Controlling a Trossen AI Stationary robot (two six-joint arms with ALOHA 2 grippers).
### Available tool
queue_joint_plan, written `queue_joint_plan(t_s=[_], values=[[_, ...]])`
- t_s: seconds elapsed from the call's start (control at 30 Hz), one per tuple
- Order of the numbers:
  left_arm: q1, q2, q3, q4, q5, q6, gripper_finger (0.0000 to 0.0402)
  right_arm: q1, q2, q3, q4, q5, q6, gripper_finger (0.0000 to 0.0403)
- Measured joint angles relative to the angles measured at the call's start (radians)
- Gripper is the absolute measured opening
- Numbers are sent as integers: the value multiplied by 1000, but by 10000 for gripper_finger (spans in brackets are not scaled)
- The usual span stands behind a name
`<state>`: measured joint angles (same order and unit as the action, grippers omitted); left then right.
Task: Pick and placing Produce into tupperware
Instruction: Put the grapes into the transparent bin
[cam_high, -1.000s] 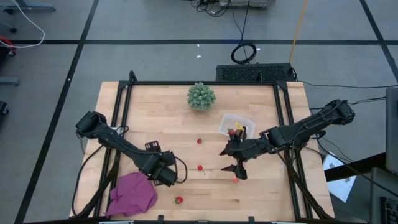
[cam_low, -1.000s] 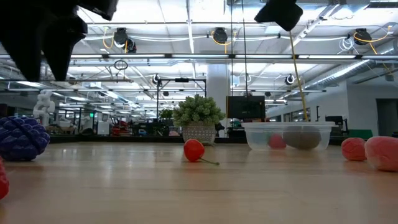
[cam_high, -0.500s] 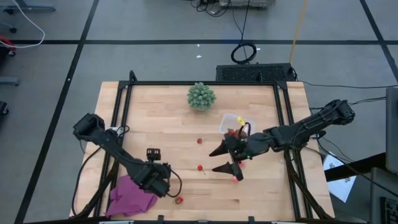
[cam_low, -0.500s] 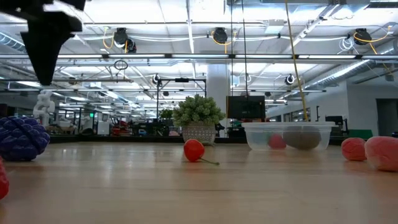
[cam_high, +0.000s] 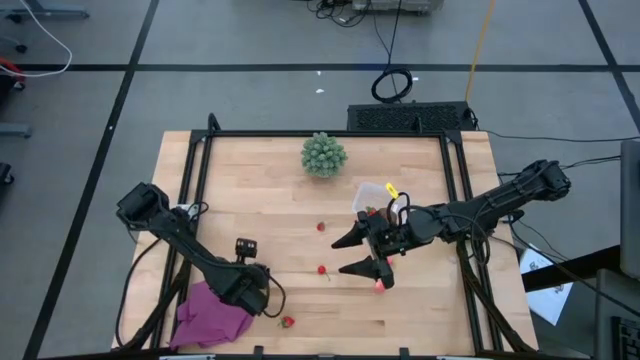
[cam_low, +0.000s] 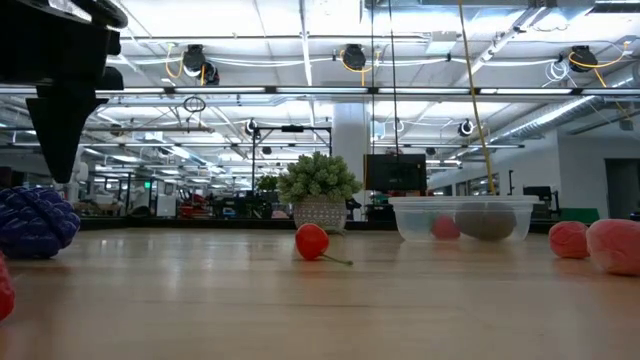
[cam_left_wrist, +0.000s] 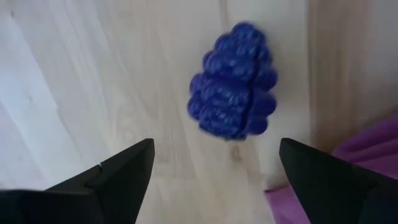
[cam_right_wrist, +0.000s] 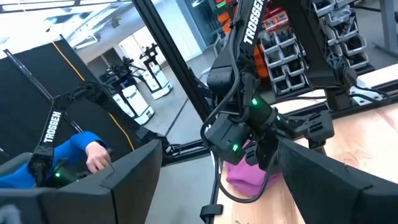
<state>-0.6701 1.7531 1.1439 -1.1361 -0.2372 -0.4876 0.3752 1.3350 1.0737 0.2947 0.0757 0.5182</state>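
The dark purple grape cluster (cam_left_wrist: 233, 84) lies on the wooden table, also in the low view (cam_low: 35, 222); in the high view my left arm hides it. My left gripper (cam_high: 250, 290) hangs open just above it, fingers pointing down (cam_left_wrist: 214, 168). My right gripper (cam_high: 352, 255) is open and empty above the table's middle, left of the clear tupperware (cam_high: 382, 197). The tupperware (cam_low: 462, 217) holds the brown kiwi (cam_low: 487, 222) and a red berry (cam_low: 445, 227). Loose red berries lie on the table (cam_high: 321, 227), (cam_high: 322, 269), (cam_high: 380, 287), (cam_high: 288, 321).
A green potted plant (cam_high: 324, 155) stands at the far middle of the table. The magenta cloth (cam_high: 212, 312) lies at the near left, beside the grape cluster. A black frame runs along the table's edges. A person in blue shows beyond the table (cam_right_wrist: 81, 152).
My left gripper has gone toward the table's near left and down toward the grape cluster, staying open. My right gripper has gone a little toward the table's left, away from the tupperware.
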Motion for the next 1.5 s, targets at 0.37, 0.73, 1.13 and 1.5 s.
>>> queue_joint_plan(t_s=[0.37, 0.73, 1.13, 1.5], values=[[17, 0, 0, 129, 2, 95, 349, 0, 0, 0, 0, 1, 20, 311], [68, 0, -20, 171, 63, 125, 349, 6, 0, 0, 0, 1, 20, 311], [98, 1, -110, 233, 82, 119, 348, 33, 0, 0, 11, 1, 17, 311], [100, 1, -124, 315, 81, 124, 264, 33, 0, 0, 100, 2, -40, 311]])
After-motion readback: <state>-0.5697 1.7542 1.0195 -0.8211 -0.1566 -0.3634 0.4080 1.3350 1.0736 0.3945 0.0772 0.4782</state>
